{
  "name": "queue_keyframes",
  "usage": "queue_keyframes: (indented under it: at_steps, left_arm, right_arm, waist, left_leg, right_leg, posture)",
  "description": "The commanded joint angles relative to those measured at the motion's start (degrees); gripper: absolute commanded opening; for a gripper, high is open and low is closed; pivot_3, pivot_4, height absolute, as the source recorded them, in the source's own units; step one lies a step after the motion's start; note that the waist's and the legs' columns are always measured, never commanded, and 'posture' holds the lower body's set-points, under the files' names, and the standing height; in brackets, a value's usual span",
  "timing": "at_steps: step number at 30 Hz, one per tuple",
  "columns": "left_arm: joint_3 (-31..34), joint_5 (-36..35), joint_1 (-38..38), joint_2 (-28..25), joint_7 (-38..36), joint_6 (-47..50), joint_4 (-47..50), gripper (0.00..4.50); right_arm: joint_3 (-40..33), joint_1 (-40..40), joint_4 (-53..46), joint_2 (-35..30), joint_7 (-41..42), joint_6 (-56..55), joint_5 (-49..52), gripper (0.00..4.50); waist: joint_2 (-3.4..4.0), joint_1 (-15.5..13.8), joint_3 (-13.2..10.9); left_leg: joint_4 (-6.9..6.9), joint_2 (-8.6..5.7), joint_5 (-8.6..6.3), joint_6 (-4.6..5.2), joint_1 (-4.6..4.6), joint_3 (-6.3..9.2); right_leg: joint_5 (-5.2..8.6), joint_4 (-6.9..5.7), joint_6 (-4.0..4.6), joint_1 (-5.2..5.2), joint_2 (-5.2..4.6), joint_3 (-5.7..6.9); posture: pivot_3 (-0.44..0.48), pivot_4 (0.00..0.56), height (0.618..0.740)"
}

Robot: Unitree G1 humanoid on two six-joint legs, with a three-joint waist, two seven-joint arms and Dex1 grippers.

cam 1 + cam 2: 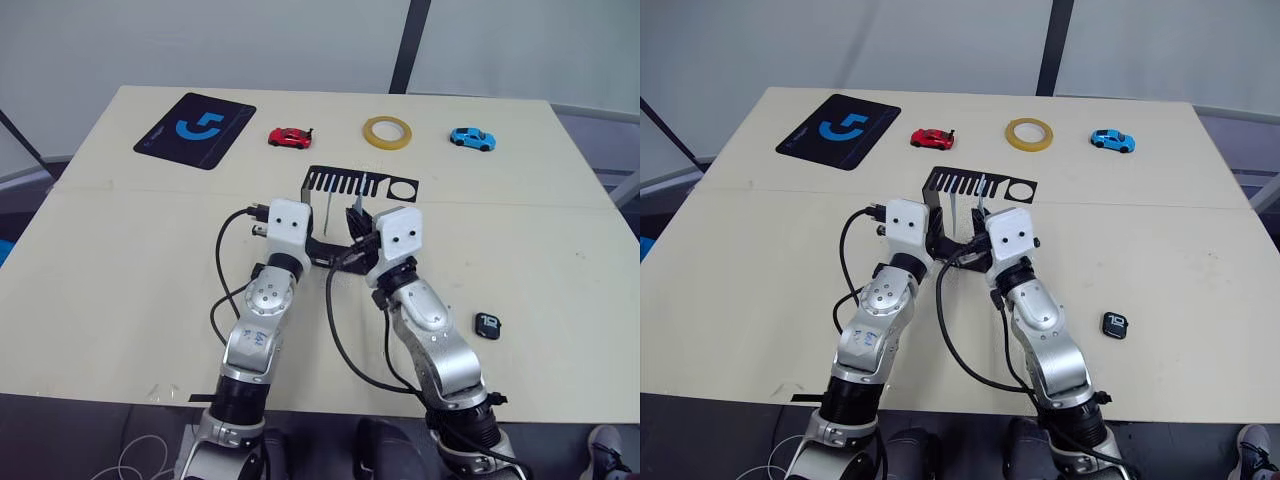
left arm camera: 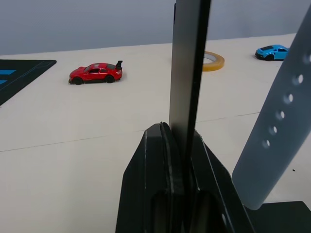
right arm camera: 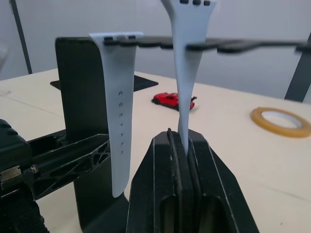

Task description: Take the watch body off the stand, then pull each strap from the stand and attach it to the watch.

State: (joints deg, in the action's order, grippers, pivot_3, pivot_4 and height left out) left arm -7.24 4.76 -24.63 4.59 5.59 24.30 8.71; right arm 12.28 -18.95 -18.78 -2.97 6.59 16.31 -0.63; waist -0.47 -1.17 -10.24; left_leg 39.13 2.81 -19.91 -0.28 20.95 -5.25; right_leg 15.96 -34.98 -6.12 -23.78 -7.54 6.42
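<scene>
Right gripper pinches a strap; table edges far.

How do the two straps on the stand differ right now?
The perforated strap hangs free, its lower end loose; the plain strap has its lower end pinched in the right gripper. The perforated strap shows a row of holes; the plain strap shows none. Both are pale blue-grey and hang from the stand.

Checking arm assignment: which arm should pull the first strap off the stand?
Right. The right gripper is shut on the lower end of a strap hanging from the stand's top plate, so it can likely pull straight away. The left gripper is clamped on the stand's upright, bracing it.
</scene>
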Motion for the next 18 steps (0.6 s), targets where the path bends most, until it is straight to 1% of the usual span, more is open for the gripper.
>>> queue_keyframes:
  at_steps: [1,7,11,13,15,16,18]
  left_arm:
    - [-0.24,0.06,-0.32,0.77,-0.1,-0.1,1.34,0.0]
    - [-0.08,0.05,-0.73,0.62,-0.26,-0.39,0.95,0.0]
    - [0.04,0.16,-0.95,0.45,-0.28,-0.5,0.67,0.0]
    - [0.86,-1.16,-0.93,0.8,-0.79,-0.92,0.82,0.0]
    - [1.39,-2.43,-0.82,1.01,-1.56,-1.77,1.24,0.76]
    - [1.33,-2.62,-0.76,0.92,-1.87,-1.86,1.36,1.03]
    - [0.69,-2.79,-0.48,0.07,-3.38,-1.81,1.63,1.88]
  right_arm:
    - [0.68,0.25,-4.27,-0.69,0.03,-3.22,-2.15,0.06]
    - [1.21,3.32,-7.17,-1.68,1.21,-2.29,-2.33,0.06]
    - [0.84,7.45,-11.25,-2.88,2.47,-1.38,-1.65,0.06]
    - [0.53,10.16,-13.68,-3.98,3.65,-1.28,-0.93,0.06]
    - [-0.1,13.17,-16.17,-5.38,5.2,-1.2,0.24,0.0]
    - [-0.48,14.48,-17.22,-6.09,5.94,-1.21,0.81,0.0]
    - [-1.78,17.03,-19.47,-7.85,8.1,-1.05,3.11,0.0]
  waist:
    - [0.0,-0.01,0.0]
    - [0.0,-0.07,0.0]
    - [0.0,-0.08,0.0]
    - [0.0,-0.12,0.0]
    - [0.0,-0.11,0.0]
    - [0.0,-0.11,0.0]
    - [0.0,-0.12,0.0]
  left_leg:
    - [0.0,0.0,0.0,0.0,0.01,0.0]
    - [0.0,0.0,0.0,0.0,0.06,0.04]
    - [0.0,0.0,0.0,0.01,0.1,0.07]
    - [0.0,0.0,0.0,0.01,0.1,0.07]
    - [0.0,0.0,0.0,0.02,0.13,0.09]
    - [0.0,0.0,-0.02,0.05,0.14,0.09]
    - [0.0,0.0,-0.04,0.09,0.15,0.1]
  right_leg:
    - [0.0,0.0,0.0,-0.01,0.0,0.01]
    - [0.0,0.03,0.0,-0.01,-0.01,0.05]
    - [0.0,0.05,0.0,-0.02,-0.01,0.09]
    - [0.0,0.05,0.0,-0.03,-0.01,0.09]
    - [0.0,0.07,0.0,-0.04,0.0,0.11]
    - [0.0,0.08,0.0,-0.04,-0.01,0.11]
    - [0.0,0.12,0.0,-0.04,0.0,0.12]
  posture:
    - [0.0,0.15,0.737]
    - [0.0,0.15,0.737]
    - [0.0,0.15,0.737]
    - [0.0,0.15,0.737]
    - [0.0,0.15,0.737]
    - [0.0,0.15,0.737]
    - [0.0,0.15,0.737]
